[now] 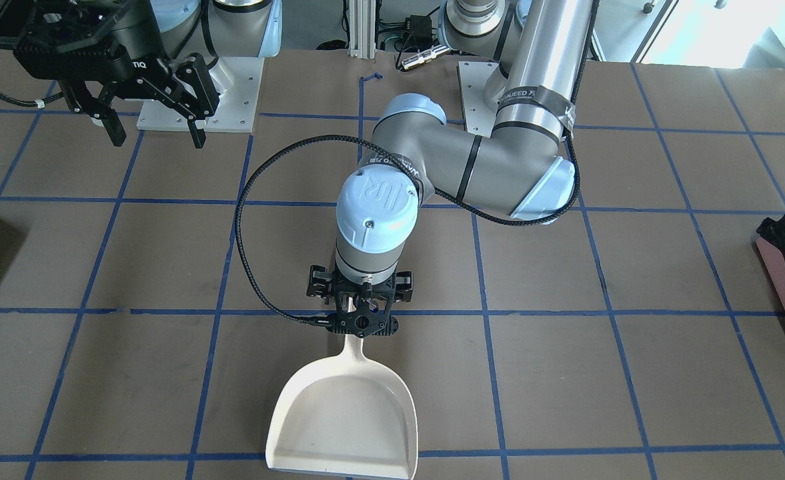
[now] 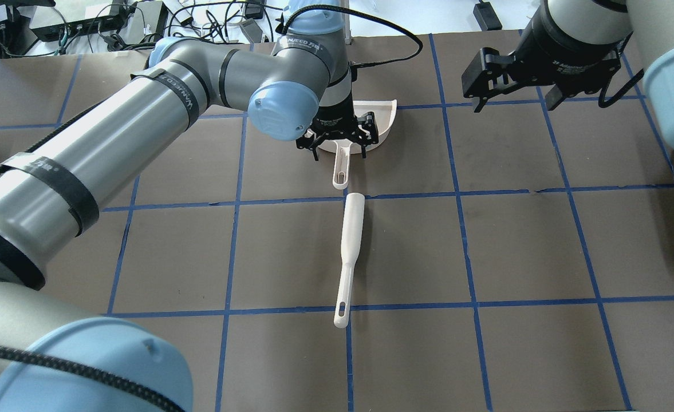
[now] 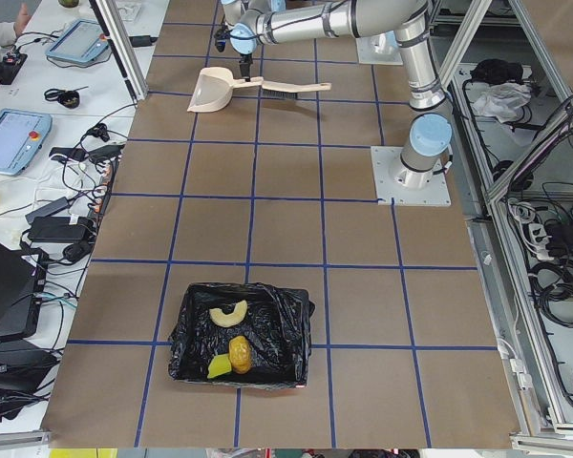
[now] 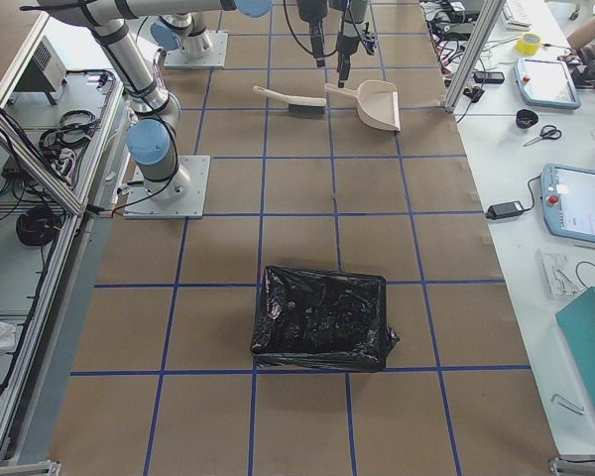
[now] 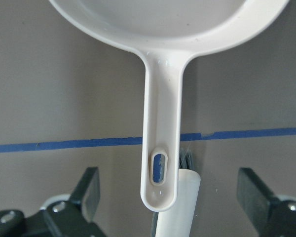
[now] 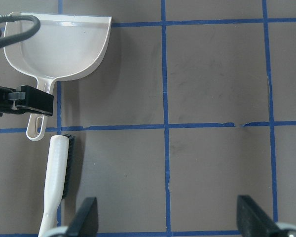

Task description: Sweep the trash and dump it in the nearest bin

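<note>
The left tool [image 5: 170, 192] hangs over the slotted handle of the white plastic dustpan [image 1: 342, 420]. Its black fingers [image 5: 89, 185] are spread wide on either side of the handle and clear of it, so it grips nothing. The dustpan lies flat on the brown worktop [image 2: 543, 246], which is marked with blue tape lines, and its mouth faces away from the robot. On the robot's side of the handle's end, in line with it, lies the slim white brush with dark bristles [image 2: 351, 240]. The brush's head is just beside the handle tip. The right tool [image 1: 157, 141] hangs above the worktop, off to the robot's right, with its jaws apart and empty.

Well apart from all this, towards the robot's left end of the worktop, stands the salmon-pink bin lined with a crinkled black plastic bag [image 3: 183, 329]. The trash lies inside it: a curled cream-orange pastry-like piece [image 3: 229, 312], a tan-brown potato-like lump [image 3: 240, 352] and a yellow wedge sponge [image 3: 217, 367]. The lump and the sponge lie close together.
</note>
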Action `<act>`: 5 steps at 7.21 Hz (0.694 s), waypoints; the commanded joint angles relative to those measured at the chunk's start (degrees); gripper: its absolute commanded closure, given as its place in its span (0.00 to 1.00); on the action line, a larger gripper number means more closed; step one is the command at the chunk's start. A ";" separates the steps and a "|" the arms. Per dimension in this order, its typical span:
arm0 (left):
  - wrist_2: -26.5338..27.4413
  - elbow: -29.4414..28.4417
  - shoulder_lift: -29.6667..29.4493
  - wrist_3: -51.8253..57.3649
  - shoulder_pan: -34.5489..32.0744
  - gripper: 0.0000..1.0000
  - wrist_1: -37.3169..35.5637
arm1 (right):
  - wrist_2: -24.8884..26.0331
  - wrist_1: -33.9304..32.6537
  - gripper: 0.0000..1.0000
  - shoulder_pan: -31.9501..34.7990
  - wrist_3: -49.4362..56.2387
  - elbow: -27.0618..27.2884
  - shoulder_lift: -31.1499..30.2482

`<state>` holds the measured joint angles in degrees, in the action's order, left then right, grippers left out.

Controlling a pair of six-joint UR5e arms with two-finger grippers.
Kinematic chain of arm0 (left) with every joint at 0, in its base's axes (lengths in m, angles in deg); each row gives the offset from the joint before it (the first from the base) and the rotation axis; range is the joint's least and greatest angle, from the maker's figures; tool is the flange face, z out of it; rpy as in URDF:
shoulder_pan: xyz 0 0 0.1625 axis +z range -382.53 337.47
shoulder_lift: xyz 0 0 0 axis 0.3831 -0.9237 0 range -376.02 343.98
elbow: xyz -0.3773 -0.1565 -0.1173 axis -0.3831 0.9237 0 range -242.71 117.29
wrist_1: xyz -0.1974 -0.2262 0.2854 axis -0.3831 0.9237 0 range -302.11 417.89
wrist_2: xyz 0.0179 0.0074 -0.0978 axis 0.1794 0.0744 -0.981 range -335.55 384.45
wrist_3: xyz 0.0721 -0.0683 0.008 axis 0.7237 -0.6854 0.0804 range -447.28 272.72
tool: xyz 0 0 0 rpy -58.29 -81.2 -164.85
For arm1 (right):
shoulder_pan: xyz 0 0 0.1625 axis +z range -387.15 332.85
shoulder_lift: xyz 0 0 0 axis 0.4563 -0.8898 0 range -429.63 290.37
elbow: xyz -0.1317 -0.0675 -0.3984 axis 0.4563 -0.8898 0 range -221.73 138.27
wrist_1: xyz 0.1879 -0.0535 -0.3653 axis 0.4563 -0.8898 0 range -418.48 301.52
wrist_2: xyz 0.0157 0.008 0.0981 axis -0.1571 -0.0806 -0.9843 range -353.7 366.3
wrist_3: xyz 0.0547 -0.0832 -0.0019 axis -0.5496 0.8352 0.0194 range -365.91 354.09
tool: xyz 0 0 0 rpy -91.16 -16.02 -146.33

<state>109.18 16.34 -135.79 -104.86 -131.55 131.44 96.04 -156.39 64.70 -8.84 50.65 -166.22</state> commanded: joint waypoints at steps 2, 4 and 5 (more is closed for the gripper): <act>2.19 1.02 8.39 0.87 4.60 0.00 5.36 | 0.00 0.00 0.00 0.00 0.03 0.00 -0.09; 6.73 2.85 13.75 3.32 7.41 0.00 8.26 | 0.00 0.00 0.00 0.00 0.03 0.00 0.00; 7.37 3.65 16.56 6.38 9.17 0.00 10.45 | 0.00 0.00 0.00 0.00 0.03 0.00 0.00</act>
<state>114.82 18.94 -122.72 -101.48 -124.47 139.36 96.04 -156.39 64.70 -8.82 50.65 -166.24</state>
